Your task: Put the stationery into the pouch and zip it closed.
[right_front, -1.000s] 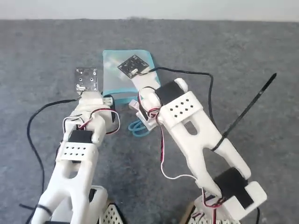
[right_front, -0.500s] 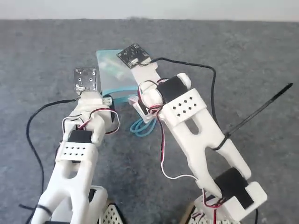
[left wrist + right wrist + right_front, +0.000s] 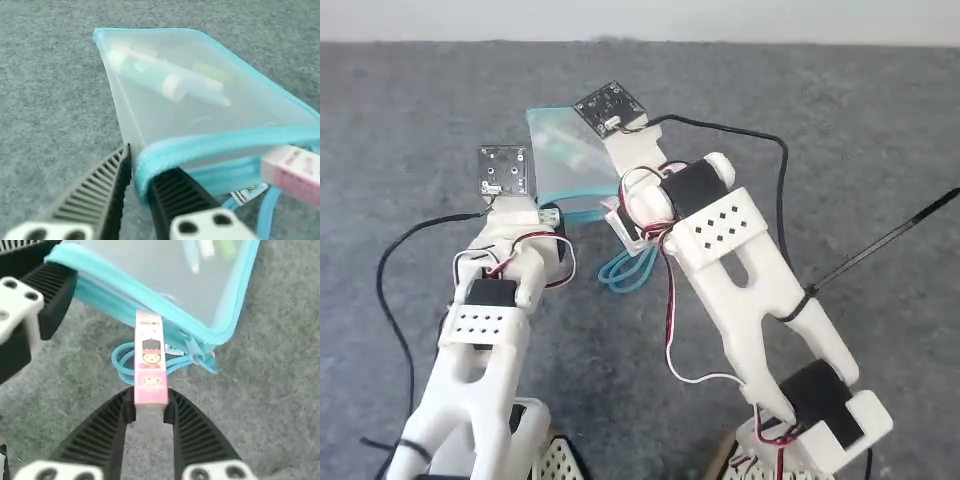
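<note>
A translucent pouch (image 3: 195, 100) with light blue zip trim lies on the grey table, pens (image 3: 165, 80) showing through its side. My left gripper (image 3: 136, 161) is shut on the pouch's near corner at the zip edge. My right gripper (image 3: 149, 402) is shut on a pink eraser (image 3: 150, 365), whose far end touches the pouch's blue zip edge (image 3: 115, 282). In the high view the pouch (image 3: 560, 165) sits beyond both arms, with the right gripper (image 3: 625, 218) at its near edge. Whether the eraser's tip is inside the opening I cannot tell.
A blue cord loop (image 3: 625, 270) trails from the pouch's zip pull (image 3: 196, 358) on the table under the right gripper. The left gripper (image 3: 35, 305) stands close beside the eraser. A black cable tie (image 3: 890, 240) sticks out from the right arm. Bare grey table lies all around.
The right arm has pushed forward with the eraser toward the pouch's zip edge. The pouch has shifted left and tilted. The left arm has stayed put.
</note>
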{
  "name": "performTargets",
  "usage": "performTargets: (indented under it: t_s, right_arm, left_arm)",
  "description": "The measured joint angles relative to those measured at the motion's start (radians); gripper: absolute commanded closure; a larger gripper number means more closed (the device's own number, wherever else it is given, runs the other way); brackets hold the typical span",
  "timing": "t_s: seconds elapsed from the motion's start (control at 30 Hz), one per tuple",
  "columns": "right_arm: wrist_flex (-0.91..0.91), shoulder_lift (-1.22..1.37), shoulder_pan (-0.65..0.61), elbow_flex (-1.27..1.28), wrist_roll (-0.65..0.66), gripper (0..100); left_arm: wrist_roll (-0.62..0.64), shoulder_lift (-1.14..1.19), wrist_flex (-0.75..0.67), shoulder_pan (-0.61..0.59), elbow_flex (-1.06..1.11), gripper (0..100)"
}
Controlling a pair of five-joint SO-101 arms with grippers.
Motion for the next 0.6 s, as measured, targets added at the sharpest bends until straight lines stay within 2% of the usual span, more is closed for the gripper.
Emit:
performTargets:
  t_s: [0.27, 0.5, 0.6]
  right_arm:
    - [-0.014, 0.0, -0.003, 0.0, -0.043, 99.1]
    - [-0.158, 0.037, -0.023, 0.0, -0.081, 98.4]
    - [-0.213, 0.1, -0.026, 0.0, -0.101, 89.1]
  left_arm:
    - [0.0, 0.0, 0.0, 0.0, 0.0, 99]
    - [0.0, 0.0, 0.0, 0.0, 0.0, 99]
    - [0.0, 0.0, 0.0, 0.0, 0.0, 99]
